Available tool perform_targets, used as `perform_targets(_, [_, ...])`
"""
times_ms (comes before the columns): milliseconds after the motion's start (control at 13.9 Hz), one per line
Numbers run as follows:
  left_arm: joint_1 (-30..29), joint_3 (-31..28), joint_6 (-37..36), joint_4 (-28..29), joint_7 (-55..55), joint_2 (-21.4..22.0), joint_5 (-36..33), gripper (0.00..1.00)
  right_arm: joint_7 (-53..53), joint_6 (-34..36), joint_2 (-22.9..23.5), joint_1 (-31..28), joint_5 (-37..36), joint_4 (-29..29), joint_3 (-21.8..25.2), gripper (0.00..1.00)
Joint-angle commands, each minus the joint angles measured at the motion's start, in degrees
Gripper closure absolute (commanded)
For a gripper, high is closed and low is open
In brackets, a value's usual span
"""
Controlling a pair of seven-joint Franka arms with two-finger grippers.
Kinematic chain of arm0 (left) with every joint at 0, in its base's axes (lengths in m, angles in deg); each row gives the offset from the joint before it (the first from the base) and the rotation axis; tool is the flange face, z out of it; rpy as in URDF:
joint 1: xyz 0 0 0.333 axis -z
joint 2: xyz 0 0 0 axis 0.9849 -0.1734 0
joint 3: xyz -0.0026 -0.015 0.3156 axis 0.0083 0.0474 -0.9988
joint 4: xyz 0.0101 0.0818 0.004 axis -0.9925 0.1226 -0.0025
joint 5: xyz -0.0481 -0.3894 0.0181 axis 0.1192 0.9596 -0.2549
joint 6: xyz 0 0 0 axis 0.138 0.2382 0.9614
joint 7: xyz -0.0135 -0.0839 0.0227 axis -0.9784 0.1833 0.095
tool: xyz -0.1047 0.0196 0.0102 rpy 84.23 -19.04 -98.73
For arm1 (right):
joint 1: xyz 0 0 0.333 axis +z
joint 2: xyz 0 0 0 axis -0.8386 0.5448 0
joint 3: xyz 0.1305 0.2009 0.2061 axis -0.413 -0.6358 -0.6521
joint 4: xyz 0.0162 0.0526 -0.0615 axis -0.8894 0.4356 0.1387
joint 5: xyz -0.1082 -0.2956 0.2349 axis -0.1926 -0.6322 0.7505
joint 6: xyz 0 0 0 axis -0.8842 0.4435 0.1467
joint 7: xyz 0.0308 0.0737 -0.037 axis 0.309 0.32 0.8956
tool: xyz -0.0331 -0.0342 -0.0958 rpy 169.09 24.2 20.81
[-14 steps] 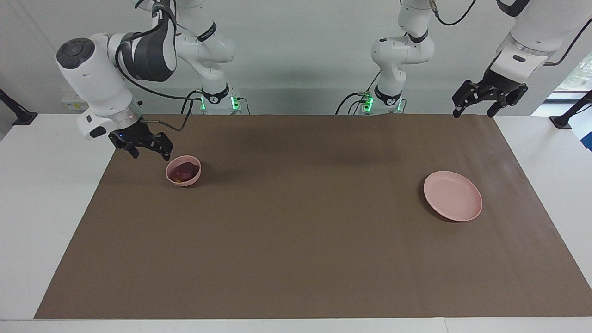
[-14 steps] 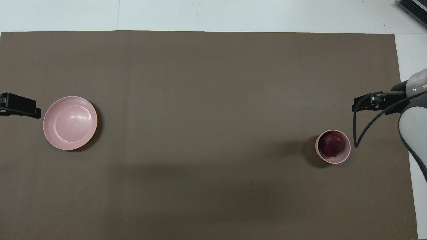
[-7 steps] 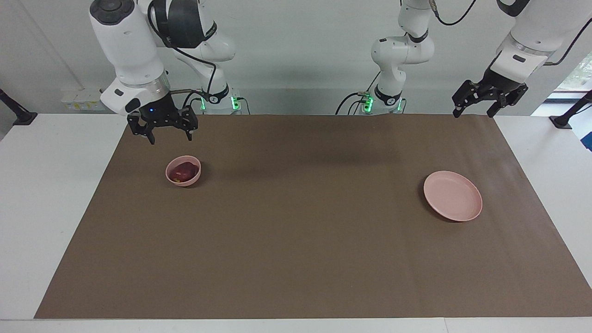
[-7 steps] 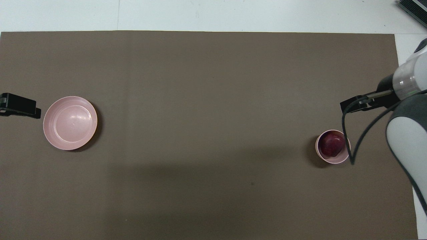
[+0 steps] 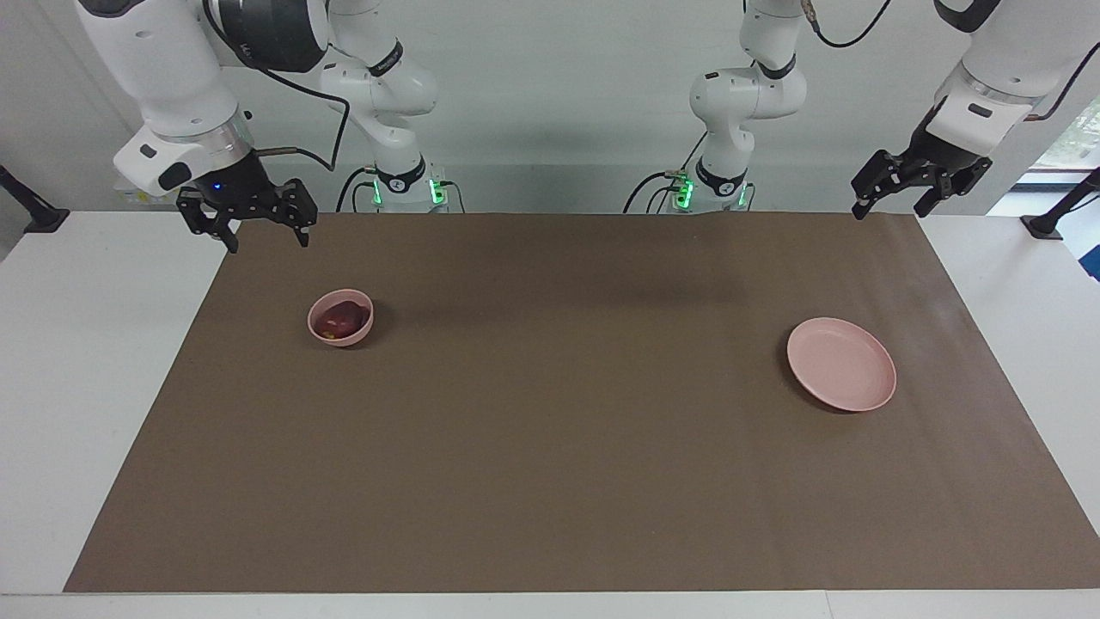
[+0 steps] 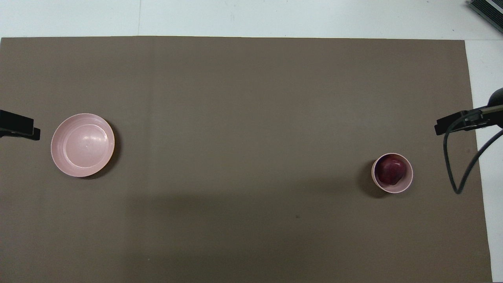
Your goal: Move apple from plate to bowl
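Right gripper (image 5: 261,235) first: it hangs in the air over the edge of the brown paper mat (image 5: 559,413) at the right arm's end of the table, fingers spread wide and gripping nothing. From overhead only its dark tip (image 6: 456,124) and a looping black cable (image 6: 458,165) poke in from the side. It is well clear of the bowl, with open mat between them.

And there's the small deep pale pink bowl (image 5: 341,317), sitting on the mat toward the right arm's end, with the dark red round apple (image 5: 339,318) resting down inside it. The overhead view shows it plainly: the apple (image 6: 391,171) fills most of the bowl (image 6: 392,173), nothing touching it. There may be a yellowish fleck on the fruit's skin, though from where I stand I can't be sure.

Over at the left arm's end, the wide flat pale pink plate (image 5: 841,363) lies bare on the mat, its low rim (image 6: 82,144) showing all the way round. The left gripper (image 5: 889,199) waits up high over the mat's end, fingers parted, carrying nothing, well apart from the plate. Overhead, just its black tip (image 6: 19,125) shows beside the plate.
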Motion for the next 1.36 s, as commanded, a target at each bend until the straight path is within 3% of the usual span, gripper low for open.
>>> perform_targets(0, [-0.8, 1.0, -0.7, 0.5, 0.3, 0.6, -0.9, 0.0, 0.5, 2.4, -0.3, 1.3, 2.5, -0.6, 2.1, 0.0])
perform_targets(144, [-0.8, 1.0, -0.7, 0.5, 0.3, 0.6, -0.7, 0.0, -0.5, 4.1, -0.4, 4.6, 2.6, -1.5, 6.5, 0.0])
perform_targets(503, [-0.8, 1.0, -0.7, 0.5, 0.3, 0.5, -0.1, 0.0, -5.7, 5.1, -1.9, 4.3, 2.9, -2.2, 6.3, 0.0])
perform_targets(1293, [-1.4, 0.8, -0.8, 0.5, -0.1, 0.8, 2.0, 0.0, -5.4, 4.9, -1.9, 4.7, 3.0, -2.3, 6.0, 0.0])
